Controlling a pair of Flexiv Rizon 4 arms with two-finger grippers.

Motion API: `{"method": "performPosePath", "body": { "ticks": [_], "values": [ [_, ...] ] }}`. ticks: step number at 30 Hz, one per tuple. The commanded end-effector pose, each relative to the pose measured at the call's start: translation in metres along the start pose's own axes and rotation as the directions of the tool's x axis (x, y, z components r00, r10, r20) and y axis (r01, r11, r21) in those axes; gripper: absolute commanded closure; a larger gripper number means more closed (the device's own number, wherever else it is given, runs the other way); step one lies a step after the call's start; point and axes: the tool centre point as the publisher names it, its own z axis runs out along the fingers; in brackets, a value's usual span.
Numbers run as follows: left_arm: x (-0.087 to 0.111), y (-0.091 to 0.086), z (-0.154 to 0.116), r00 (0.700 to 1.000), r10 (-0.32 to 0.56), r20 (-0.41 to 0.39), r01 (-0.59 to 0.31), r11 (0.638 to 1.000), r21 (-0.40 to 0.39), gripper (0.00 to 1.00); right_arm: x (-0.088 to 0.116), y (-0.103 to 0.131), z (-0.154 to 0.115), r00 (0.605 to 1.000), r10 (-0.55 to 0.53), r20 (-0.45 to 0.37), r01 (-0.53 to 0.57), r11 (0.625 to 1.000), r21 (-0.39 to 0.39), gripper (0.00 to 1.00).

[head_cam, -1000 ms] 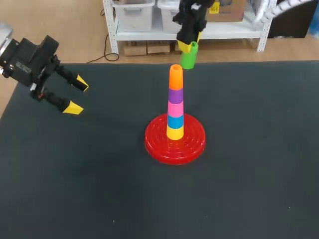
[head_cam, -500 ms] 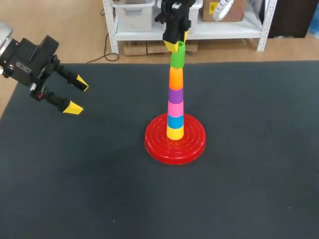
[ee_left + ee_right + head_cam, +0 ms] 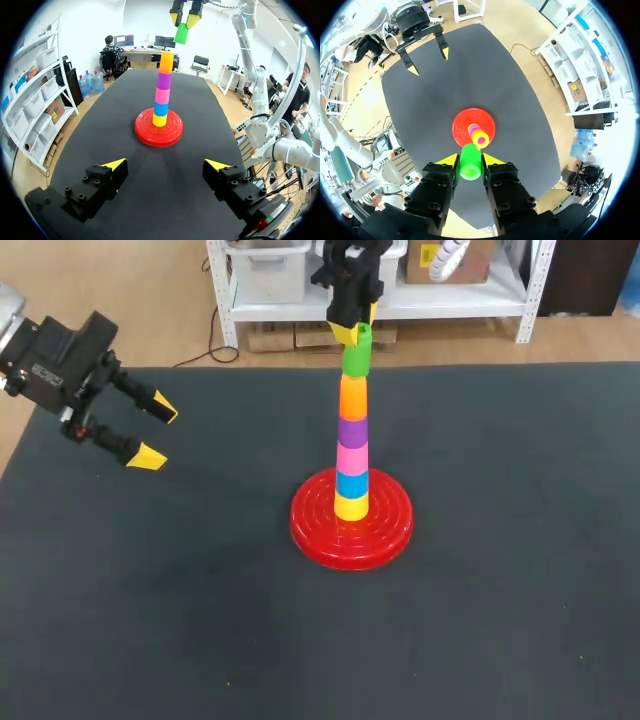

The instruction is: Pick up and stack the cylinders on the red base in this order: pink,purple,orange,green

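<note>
Jaws of the right gripper [image 3: 352,332] pinch the green cylinder [image 3: 355,353] just above the orange cylinder [image 3: 352,398] (left wrist view shows a gap). Stack stands on the red base [image 3: 351,532], middle of the counter [image 3: 500,590]. Left gripper [image 3: 157,434] jaws spread, near the counter's left edge.

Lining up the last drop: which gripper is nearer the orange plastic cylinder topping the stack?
Right. The right gripper holds the green plastic cylinder just above the orange cylinder; the left gripper hangs far off over the left of the table.
</note>
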Motion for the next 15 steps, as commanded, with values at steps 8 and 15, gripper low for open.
{"method": "performPosePath", "body": {
  "ticks": [8,15],
  "values": [
    [0.001,0.0,0.001,1.0,0.002,0.002,-0.002,1.0,-0.002,0.0,-0.001,-0.011,0.01,0.997,0.061,-0.052,-0.061,0.998,0.015,1.0],
    [0.001,0.0,0.001,1.0,0.002,0.002,-0.002,1.0,-0.002,0.0,-0.007,-0.014,0.018,0.995,0.075,-0.065,-0.075,0.997,0.002,1.0]
  ]
}}
